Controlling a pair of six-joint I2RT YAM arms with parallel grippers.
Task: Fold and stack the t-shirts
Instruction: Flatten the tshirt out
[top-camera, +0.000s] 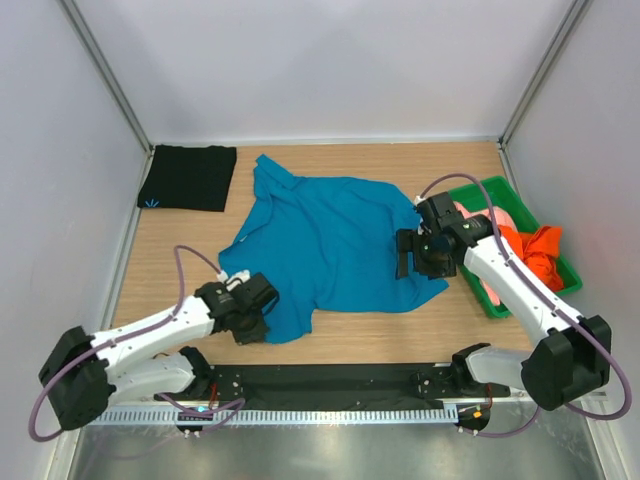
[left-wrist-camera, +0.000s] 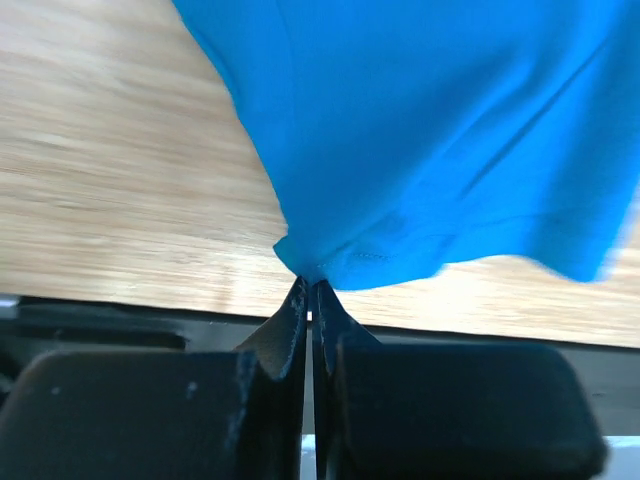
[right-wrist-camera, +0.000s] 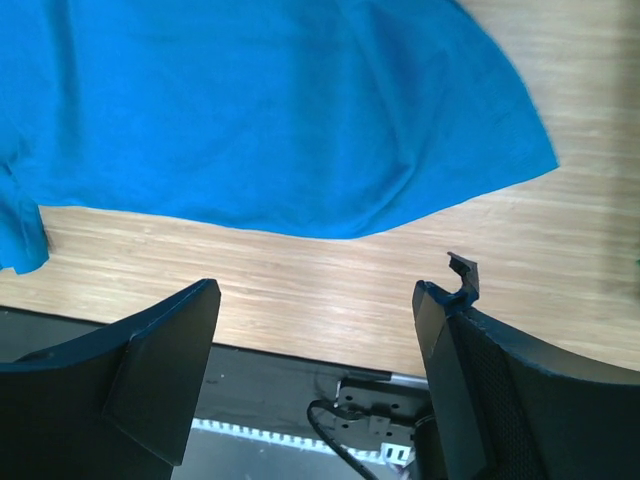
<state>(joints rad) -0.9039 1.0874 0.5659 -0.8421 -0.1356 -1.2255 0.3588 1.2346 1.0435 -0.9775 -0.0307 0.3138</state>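
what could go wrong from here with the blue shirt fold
1. The left tool pinches only a small bit of the teal-blue cloth t-shirt at its hem, right at the fingertips. A pull may slip it free.
2. The right tool is open and holds nothing. A one-sided pull would likely drag and bunch the shirt.
3. The right tool is also close beside the green plastic tray. A swing might knock it.

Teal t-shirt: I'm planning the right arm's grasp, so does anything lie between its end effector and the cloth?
Nothing visible does. The open right end effector faces the teal t-shirt, and only wooden tabletop shows between them.
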